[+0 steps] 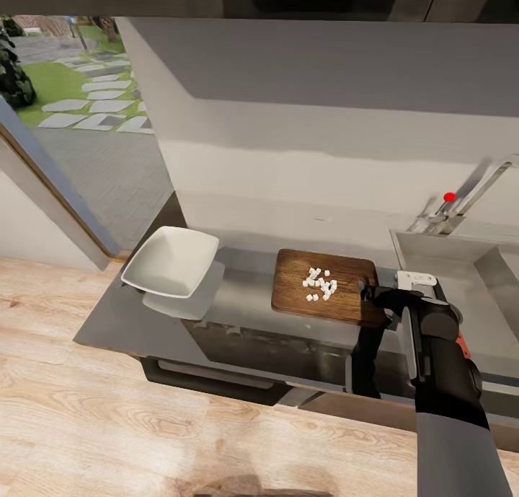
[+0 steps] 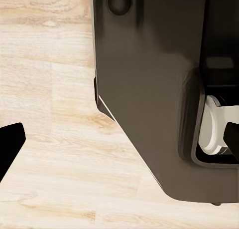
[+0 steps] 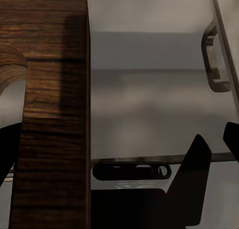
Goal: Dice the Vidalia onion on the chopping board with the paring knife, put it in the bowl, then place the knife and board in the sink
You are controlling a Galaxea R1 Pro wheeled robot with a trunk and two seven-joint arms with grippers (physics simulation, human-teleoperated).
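Right gripper (image 1: 373, 295) open around chopping board (image 1: 317, 286) at its right edge by sink (image 1: 461, 266); bare countertop (image 1: 245, 280) left. One bowl (image 1: 171, 260), approx. dozen onion dice (image 1: 320, 283).

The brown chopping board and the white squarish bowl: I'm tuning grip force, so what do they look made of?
The brown rectangular chopping board looks like dark wood with a matt finish: streaky grain runs along it, plain in the right wrist view. The white squarish bowl looks like glazed ceramic, smooth and even with soft shading, though plastic cannot be ruled out. Both sit on the glossy dark grey countertop, which mirrors the bowl.
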